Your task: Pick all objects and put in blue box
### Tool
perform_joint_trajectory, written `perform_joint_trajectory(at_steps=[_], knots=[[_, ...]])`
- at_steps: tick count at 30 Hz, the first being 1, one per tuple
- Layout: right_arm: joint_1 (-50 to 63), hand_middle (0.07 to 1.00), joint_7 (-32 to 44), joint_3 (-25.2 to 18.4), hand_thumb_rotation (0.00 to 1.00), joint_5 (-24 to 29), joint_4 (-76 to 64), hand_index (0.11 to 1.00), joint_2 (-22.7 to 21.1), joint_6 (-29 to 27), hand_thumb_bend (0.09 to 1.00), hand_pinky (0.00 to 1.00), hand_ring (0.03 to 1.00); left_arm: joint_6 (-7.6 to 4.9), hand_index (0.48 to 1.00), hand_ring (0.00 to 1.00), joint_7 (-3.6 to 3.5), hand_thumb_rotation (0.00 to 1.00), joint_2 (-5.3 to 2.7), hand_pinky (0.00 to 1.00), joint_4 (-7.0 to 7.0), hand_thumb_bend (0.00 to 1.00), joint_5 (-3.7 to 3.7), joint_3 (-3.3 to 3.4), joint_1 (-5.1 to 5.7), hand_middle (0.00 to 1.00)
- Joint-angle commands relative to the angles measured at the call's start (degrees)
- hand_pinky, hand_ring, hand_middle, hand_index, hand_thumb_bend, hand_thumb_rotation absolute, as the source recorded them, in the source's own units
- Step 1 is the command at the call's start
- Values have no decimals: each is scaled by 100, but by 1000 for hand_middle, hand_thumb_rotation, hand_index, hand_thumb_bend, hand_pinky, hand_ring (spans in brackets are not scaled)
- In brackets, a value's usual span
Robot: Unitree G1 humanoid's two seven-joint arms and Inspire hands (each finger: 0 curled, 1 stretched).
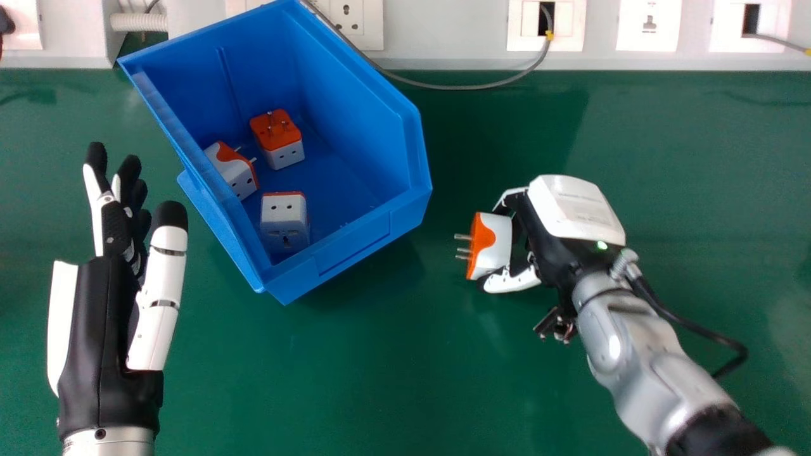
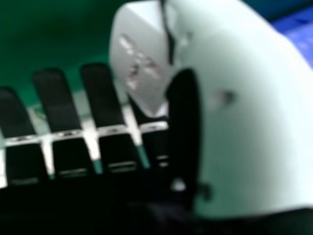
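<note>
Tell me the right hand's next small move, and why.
Probably raise the held adapter and ease it left toward the blue box: the right hand grips it outside the box, and three similar adapters lie inside.

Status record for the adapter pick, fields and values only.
right hand: fingers and thumb closed on an orange and white adapter
held adapter: pins toward the blue box, right of it in the head view
inside box: three orange and white adapters
left hand: idle, left of box, fingers extended
remaining: held adapter, not yet in box
</note>
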Motion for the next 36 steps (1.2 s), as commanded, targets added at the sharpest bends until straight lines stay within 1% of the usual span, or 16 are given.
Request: perform_joint_trajectory(at_steps=[1,4,7,10,14,15,16,18,19,21,23,24,25,29,33,36], knots=[[403,353,-44,-243,141,-55,-1053,387,-212,4,334,187,260,-156,988,1000,44,876,-3,1000,-74,313,17,18,-13,1000],[1027,238,73,-421,117,-33,-2085,297,-285,23,335,111,161,-120,986,1000,41,881,-9,1000,-90,299,-6,21,-17,1000],[1677,164,266,-589,108,48,-3119,226,-270,52,333,64,103,-165,986,1000,48,879,-24,1000,-48,307,-19,24,-32,1000],[2149,145,436,-668,96,-2,-3856,206,-270,33,331,53,89,-204,984,1000,53,877,-25,1000,-13,302,-3,18,-48,1000],[2507,144,684,-710,97,-78,-4472,193,-253,40,336,53,87,-160,989,1000,87,877,-28,1000,-36,310,60,1,-44,1000],[2577,143,699,-712,86,-67,-4585,193,-240,-22,340,52,85,-167,987,1000,97,877,-20,1000,-32,311,103,0,-41,1000],[2649,143,736,-697,65,-57,-4724,193,-221,-68,345,53,86,-167,988,1000,106,884,-22,1000,-30,315,117,-2,-42,1000],[2741,140,850,-643,32,-73,-4959,186,-168,-75,346,52,84,-201,984,1000,127,889,-46,1000,-2,328,117,-9,-55,1000],[2748,143,864,-625,52,-30,-4991,183,-146,-163,335,52,86,-200,978,1000,127,886,-52,1000,3,338,103,-13,-58,999],[2671,148,908,-557,36,-28,-4979,188,-103,-315,329,55,89,-207,981,1000,126,880,-53,1000,9,338,105,-21,-64,1000],[2533,157,879,-485,60,-81,-4878,195,-28,-482,321,61,96,-222,986,1000,120,878,-44,1000,20,314,108,-22,-71,1000],[2457,158,880,-453,77,-103,-4832,196,26,-533,318,61,97,-241,987,1000,115,878,-44,1000,42,303,91,-17,-79,1000],[2383,157,906,-429,104,-90,-4792,198,79,-569,310,61,97,-268,987,1000,122,877,-39,1000,78,295,99,-8,-91,1000],[1920,148,955,-330,80,-30,-4502,193,334,-743,297,57,91,-331,987,1000,116,876,-28,1000,149,316,87,10,-101,1000],[1236,190,970,-217,111,-78,-4097,224,692,-780,273,75,120,-386,985,1000,111,880,-24,1000,171,297,86,18,-82,1000],[688,213,1057,-130,163,-170,-3752,262,947,-635,269,84,134,-381,988,1000,98,893,-11,1000,162,296,83,23,-68,1000]])
